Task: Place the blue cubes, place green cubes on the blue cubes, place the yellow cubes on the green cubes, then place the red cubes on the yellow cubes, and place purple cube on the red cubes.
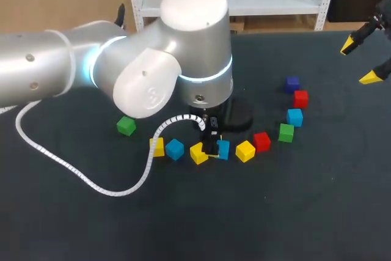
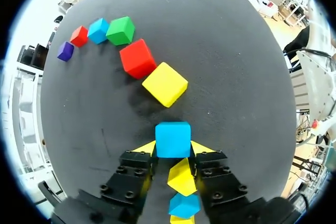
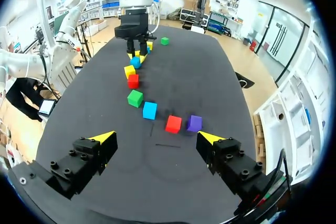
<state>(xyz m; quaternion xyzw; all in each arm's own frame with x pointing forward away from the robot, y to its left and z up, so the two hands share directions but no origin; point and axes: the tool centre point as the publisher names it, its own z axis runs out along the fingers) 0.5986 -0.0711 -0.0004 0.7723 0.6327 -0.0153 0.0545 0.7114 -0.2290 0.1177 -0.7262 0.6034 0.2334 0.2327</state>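
three blue cubes point(image 1: 175, 149), three yellow cubes point(image 1: 245, 150), two green cubes point(image 1: 126, 126), two red cubes point(image 1: 261, 141), one purple cube point(image 1: 292, 83) (eleven). left gripper point(image 2: 173, 148) clamps one blue cube point(image 2: 173, 138); right gripper point(image 3: 157, 137) gapes.

The worktop point(image 1: 305, 212) is a dark charcoal surface, matte and faintly speckled, running to a straight far edge. Light falls evenly from above, leaving only soft shadows on it.

- The arc of cubes point(image 1: 245, 151) curves across the table point(image 1: 305, 212), its right end farthest back.
- A lone cube point(image 1: 126, 126) lies left of it, apart.
- My left gripper point(image 2: 173, 148) has the mid-arc cube point(image 2: 172, 139) between its fingers, touching both.
- My right gripper point(image 1: 358, 60) hangs far right, well apart.
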